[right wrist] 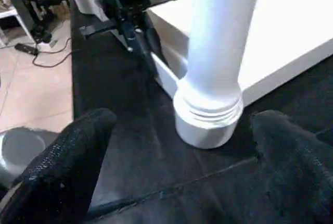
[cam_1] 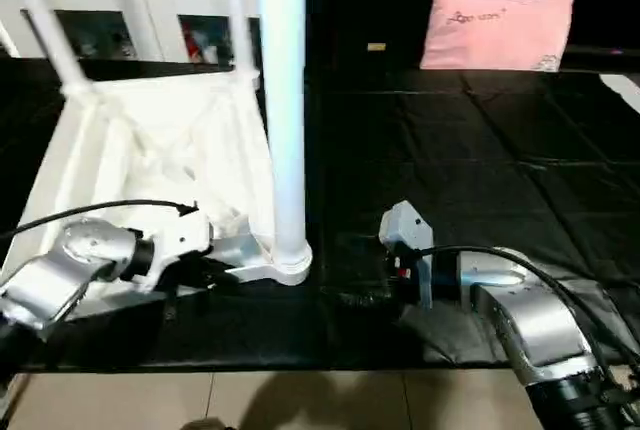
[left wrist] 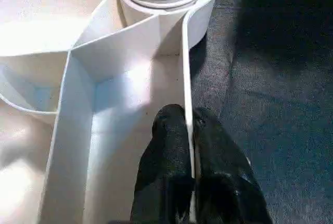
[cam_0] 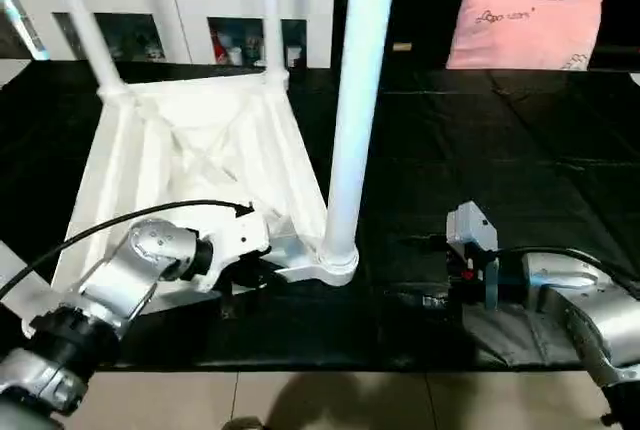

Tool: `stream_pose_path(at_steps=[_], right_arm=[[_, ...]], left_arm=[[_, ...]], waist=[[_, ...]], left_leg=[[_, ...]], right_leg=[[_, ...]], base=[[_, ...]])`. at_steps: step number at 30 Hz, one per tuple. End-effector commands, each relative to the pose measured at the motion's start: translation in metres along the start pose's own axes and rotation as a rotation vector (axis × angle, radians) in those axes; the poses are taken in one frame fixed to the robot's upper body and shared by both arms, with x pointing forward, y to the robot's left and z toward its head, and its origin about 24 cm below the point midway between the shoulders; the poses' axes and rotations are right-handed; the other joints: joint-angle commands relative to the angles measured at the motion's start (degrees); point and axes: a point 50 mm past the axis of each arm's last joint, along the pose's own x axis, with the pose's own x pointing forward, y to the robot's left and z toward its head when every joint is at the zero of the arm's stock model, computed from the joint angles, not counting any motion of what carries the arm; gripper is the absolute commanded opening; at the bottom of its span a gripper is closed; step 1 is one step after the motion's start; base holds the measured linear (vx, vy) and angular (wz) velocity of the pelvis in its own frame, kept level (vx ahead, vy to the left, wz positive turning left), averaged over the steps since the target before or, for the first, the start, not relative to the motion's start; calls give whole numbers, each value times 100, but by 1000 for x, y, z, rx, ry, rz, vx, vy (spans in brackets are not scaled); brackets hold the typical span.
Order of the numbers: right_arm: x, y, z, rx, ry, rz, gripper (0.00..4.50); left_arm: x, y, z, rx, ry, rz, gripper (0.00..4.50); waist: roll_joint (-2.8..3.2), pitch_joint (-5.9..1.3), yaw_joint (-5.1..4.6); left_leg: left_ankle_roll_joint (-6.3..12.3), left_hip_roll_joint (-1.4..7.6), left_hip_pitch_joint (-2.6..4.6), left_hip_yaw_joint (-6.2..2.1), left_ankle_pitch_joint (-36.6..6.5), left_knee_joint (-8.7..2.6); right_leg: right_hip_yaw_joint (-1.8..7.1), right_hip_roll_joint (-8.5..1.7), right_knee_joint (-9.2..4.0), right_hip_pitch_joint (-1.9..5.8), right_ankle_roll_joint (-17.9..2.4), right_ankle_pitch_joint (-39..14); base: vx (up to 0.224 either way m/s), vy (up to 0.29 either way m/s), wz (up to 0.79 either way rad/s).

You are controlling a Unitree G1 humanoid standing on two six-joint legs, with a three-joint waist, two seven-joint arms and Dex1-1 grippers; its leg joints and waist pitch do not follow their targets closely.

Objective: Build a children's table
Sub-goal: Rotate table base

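The left tool (left wrist: 190, 130) is pressed together on the thin rim wall of the tabletop (cam_0: 200, 150), one black finger inside the rim and one outside it, so it pinches this wall. Just ahead of it, at the same corner, a leg (cam_0: 355, 100) stands upright in the round corner socket (cam_0: 335, 262). The right tool (right wrist: 177, 146) is spread wide, and its two fingers are still short of the foot of this leg, apart from it and not touching.

The tabletop lies upside down on the black surface (cam_0: 520, 180), ribs up, and two more legs (cam_0: 272, 10) rise from the far corners.

The step in hand seems to be seating the near leg. To do it well, the left tool should keep the rim steady, so that the tabletop does not slide. The right tool should close low on the leg, near the socket, and keep it upright during the turning or pressing. A tilted leg may jam in the socket.
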Motion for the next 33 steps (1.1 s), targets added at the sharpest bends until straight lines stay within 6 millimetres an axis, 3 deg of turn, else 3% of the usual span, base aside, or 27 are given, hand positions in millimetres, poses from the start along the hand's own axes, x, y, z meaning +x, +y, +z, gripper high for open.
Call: stream_pose_path(at_steps=[1, 6, 10, 12, 18, 19, 23, 33], right_arm=[[3, -3, 2, -30, 11, -13, 450], [5, -3, 2, -25, 8, -11, 450], [6, -3, 1, -21, 10, -5, 450], [7, -3, 1, -25, 10, -7, 450], [9, -3, 0, -36, 15, -17, 450], [9, -3, 0, -36, 15, -18, 450], [9, -3, -1, -37, 18, -15, 450], [10, -5, 1, 3, 6, 3, 450]], left_arm=[[6, -1, 12, 45, -73, -41, 6], [10, 3, 9, 0, -109, 4, 6], [9, 4, 9, -29, -142, 15, 6], [7, 5, 9, -31, -146, 44, 45], [6, 6, 1, -32, -98, 60, 45], [6, 6, 1, -32, -95, 60, 20], [7, 6, -2, -28, -75, 55, 3], [7, 1, 2, 19, -67, -9, 3]], waist=[[-29, -367, -12], [-33, -353, 68], [-39, -356, 64], [-41, -365, 66], [-43, -366, 37], [-46, -364, 36], [-38, -352, 42], [-42, -361, 44]], left_leg=[[165, 142, -8, -34, -999, -397], [152, 151, 16, -25, -1116, -405], [144, 148, 3, -32, -1135, -407], [161, 147, -11, -33, -1054, -401], [179, 152, -22, -34, -982, -402], [178, 150, -18, -31, -1003, -402], [167, 144, 0, -27, -1100, -404], [175, 152, -3, -35, -1077, -405]], right_leg=[[351, -418, -504, 293, -536, -1904], [354, -428, -515, 294, -516, -2049], [351, -438, -526, 302, -455, -2171], [354, -438, -507, 310, -460, -2065], [353, -424, -482, 315, -529, -1832], [354, -425, -490, 314, -517, -1868], [352, -431, -533, 301, -436, -2162], [352, -431, -511, 306, -469, -2058]], base=[[0, 0, 0], [0, 0, 0], [0, 0, 0], [0, 0, 0], [0, 0, 0], [0, 0, 0], [0, 0, 0], [0, 0, 0]])
